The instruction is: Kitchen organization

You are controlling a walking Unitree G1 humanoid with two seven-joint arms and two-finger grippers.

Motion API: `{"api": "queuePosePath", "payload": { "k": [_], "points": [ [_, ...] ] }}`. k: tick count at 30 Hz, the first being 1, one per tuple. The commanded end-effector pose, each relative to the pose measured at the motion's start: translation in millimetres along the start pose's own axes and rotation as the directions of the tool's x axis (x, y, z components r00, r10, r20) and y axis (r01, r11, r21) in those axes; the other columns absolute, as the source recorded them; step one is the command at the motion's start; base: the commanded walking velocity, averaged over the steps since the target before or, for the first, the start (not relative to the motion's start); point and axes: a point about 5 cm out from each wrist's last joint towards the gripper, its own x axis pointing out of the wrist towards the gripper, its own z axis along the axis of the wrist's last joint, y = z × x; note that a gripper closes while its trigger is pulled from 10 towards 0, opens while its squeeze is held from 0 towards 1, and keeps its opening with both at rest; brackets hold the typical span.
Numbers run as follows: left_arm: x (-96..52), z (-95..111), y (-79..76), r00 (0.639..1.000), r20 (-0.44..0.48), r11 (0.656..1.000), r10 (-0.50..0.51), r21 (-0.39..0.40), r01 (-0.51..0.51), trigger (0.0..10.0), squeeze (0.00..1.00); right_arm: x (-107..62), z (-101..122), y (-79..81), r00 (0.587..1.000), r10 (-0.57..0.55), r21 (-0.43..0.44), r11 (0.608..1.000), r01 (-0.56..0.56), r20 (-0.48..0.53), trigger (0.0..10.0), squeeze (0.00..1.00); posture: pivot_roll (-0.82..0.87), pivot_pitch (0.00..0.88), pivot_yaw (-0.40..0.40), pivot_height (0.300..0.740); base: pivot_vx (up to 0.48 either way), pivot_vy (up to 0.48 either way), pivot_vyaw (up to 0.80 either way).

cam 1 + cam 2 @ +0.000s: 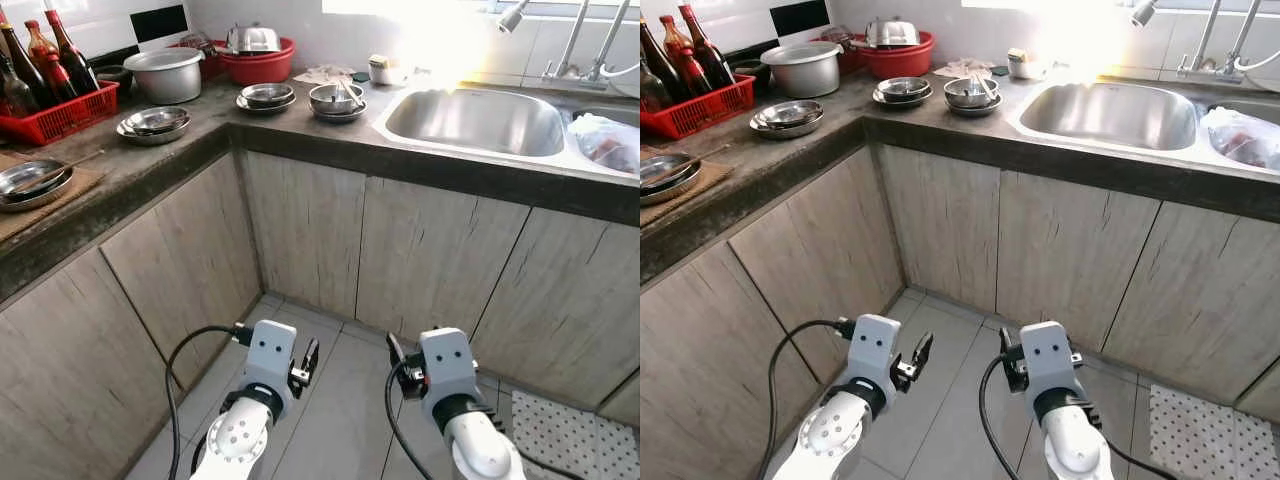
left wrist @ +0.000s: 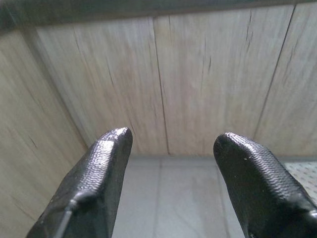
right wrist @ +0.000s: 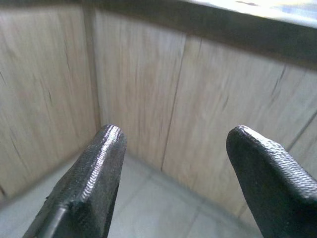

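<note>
Corner kitchen bench (image 1: 140,165), dishes out.
Steel bowls (image 1: 153,123) stacked, shiny; red crate (image 1: 62,115) holds bottles. Left pincer (image 2: 171,186) and right pincer (image 3: 173,186) low, spread wide, empty.

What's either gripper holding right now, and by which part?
Nothing. Left gripper and right gripper both hang open and empty, low in front of the cabinet doors, below the counter.
</note>
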Motion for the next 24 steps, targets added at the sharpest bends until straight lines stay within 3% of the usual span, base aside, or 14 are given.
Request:
{"api": "queuePosePath", "payload": {
  "k": [1, 14, 24],
  "points": [
    [-4.3, 9.9, 0.2, 0.997, 0.078, 1.000, -0.010, 0.026, 0.008, 10.0, 0.00, -4.0, 11.3, -0.7, 0.997, 0.020, -0.015, 1.000, -0.019, 0.071, 10.0, 0.00, 0.10, 0.000, -0.012, 0.740, 0.000, 0.000, 0.00],
    [-5.0, 9.2, 0.3, 0.994, 0.101, 0.999, 0.036, 0.000, -0.036, 10.0, 0.00, -3.9, 10.7, -1.7, 0.996, -0.006, 0.033, 0.999, 0.003, 0.084, 10.0, 0.00, 0.10, 0.000, -0.018, 0.740, 0.000, 0.000, 0.00],
    [-3.4, 3.2, -1.8, 0.997, 0.076, 1.000, 0.029, -0.003, -0.029, 10.0, 0.00, -1.8, 6.8, 3.8, 0.996, 0.035, 0.057, 0.998, -0.040, 0.079, 10.0, 0.00, 0.10, 0.000, -0.017, 0.740, 0.295, 0.000, 0.00]
  ]
}}
